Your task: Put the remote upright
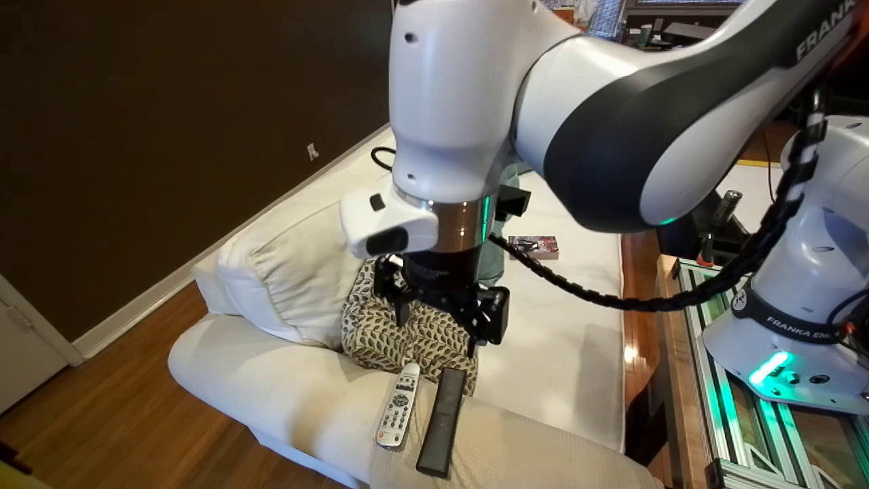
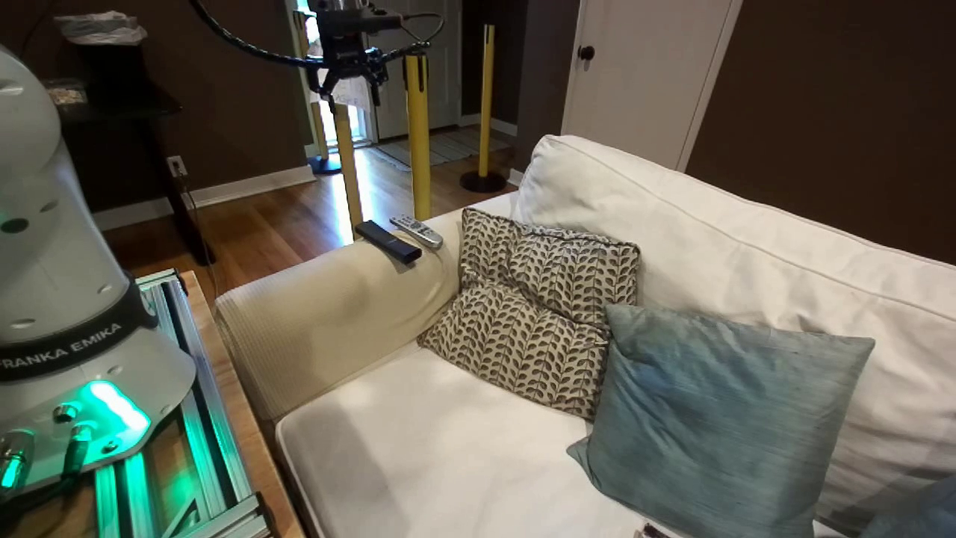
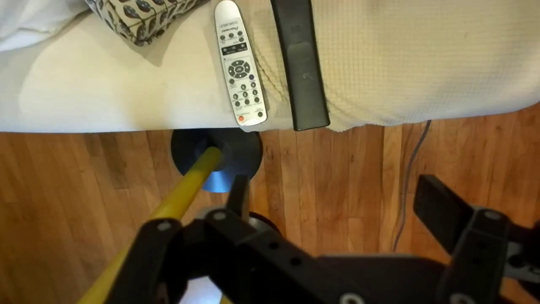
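Black remote [image 3: 301, 65]: probably light, stiff, kinda slick. Pinch its sides midway (12 o'clock from the wide-spread, empty hand [image 3: 333, 190], wrist view).

Green glow on robot base [image 1: 808, 353]; bright glare on floor [image 2: 310, 209]; soft shadow on sofa [image 2: 441, 433].

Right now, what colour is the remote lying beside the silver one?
Black; that remote shows best in the wrist view.
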Controlling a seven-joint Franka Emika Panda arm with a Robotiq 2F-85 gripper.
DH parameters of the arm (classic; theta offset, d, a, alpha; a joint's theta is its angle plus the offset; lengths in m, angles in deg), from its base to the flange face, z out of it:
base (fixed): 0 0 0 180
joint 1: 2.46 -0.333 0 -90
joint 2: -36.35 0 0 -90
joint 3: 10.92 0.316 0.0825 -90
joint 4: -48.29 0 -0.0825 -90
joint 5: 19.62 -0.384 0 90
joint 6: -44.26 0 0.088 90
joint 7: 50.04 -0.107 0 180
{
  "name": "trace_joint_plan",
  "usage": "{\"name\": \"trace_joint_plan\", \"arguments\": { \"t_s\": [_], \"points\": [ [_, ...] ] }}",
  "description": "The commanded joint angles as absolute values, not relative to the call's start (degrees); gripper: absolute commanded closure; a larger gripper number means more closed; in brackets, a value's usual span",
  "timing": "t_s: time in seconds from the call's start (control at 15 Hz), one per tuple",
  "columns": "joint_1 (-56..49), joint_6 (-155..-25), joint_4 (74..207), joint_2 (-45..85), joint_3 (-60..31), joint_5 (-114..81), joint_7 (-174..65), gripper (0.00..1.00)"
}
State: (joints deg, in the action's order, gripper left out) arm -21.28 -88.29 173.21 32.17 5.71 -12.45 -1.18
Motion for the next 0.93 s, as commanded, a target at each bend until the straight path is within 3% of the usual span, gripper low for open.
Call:
{"name": "trace_joint_plan", "arguments": {
  "t_s": [0.0, 0.87],
  "points": [
    [-20.8, -88.8, 170.5, 26.0, 6.9, -10.2, 4.0, 0.0],
    [-21.4, -92.8, 167.3, 12.9, 7.1, -4.9, 1.2, 0.0]
  ]
}}
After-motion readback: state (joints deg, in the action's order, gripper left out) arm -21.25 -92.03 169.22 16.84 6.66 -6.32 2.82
